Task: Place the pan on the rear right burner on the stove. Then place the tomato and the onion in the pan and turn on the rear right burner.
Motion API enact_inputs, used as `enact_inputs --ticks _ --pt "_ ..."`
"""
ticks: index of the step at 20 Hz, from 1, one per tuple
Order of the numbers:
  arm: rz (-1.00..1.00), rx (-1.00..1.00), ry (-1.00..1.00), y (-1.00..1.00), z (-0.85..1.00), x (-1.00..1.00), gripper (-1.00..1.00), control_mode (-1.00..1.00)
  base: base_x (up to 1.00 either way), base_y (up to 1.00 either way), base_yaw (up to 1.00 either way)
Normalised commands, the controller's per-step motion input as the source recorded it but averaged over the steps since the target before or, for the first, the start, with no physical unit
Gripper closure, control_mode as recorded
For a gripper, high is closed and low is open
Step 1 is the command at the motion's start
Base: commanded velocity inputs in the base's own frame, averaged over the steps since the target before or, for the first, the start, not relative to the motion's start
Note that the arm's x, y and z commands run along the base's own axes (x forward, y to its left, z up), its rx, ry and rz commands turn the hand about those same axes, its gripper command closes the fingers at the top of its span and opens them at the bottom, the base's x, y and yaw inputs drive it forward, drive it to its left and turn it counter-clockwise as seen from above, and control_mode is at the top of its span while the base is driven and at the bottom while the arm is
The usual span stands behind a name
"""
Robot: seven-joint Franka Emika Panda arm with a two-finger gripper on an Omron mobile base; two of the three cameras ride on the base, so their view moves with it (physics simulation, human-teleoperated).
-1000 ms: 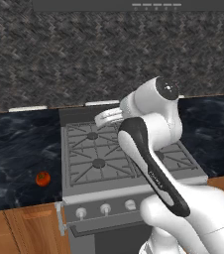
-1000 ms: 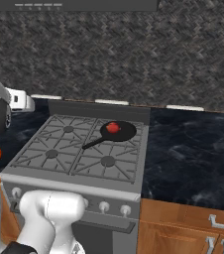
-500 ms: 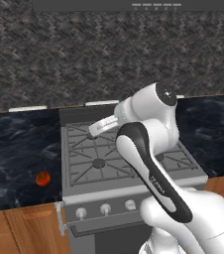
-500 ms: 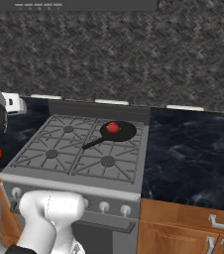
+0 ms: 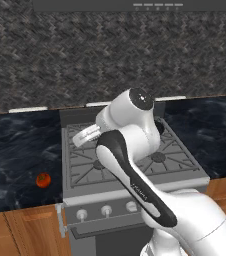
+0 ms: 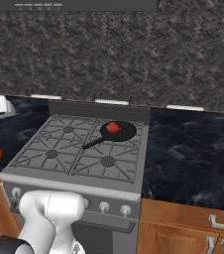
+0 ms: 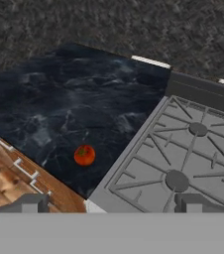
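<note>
Hand view: tomato (image 7: 84, 155) on dark counter (image 7: 59, 114), beyond and between the wide-apart gripper (image 7: 111, 202) fingertips. Well apart, left of stove (image 7: 183, 158).

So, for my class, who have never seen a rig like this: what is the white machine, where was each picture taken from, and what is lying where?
It is a rendered kitchen. The white machine is a robot arm on a base that can drive. Two cameras ride on the base, behind the arm to its left and right; a third looks along the gripper, which is open and holds nothing. On the stove, the pan sits on the rear right burner with the onion inside. The tomato lies on the dark counter left of the stove.
</note>
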Motion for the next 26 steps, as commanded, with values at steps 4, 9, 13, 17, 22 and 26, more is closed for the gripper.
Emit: enact_inputs --ticks 4,9,13,17,22,26 --pt "0.02 -0.05 0.07 0.3 -0.17 0.0 -1.0 -1.0 0.0 0.0 0.0" --pt "0.04 -0.03 0.05 0.22 -0.22 0.0 -1.0 -1.0 0.0 0.0 0.0" --pt "0.07 -0.02 0.06 0.17 -0.24 0.0 -1.0 -1.0 0.0 0.0 0.0" --pt "0.08 -0.02 0.06 0.13 -0.26 0.0 -1.0 -1.0 0.0 0.0 0.0" --pt "0.09 -0.01 0.09 0.12 -0.29 0.0 -1.0 -1.0 0.0 0.0 0.0" --pt "0.06 -0.03 0.08 0.19 -0.29 0.0 -1.0 -1.0 0.0 0.0 0.0"
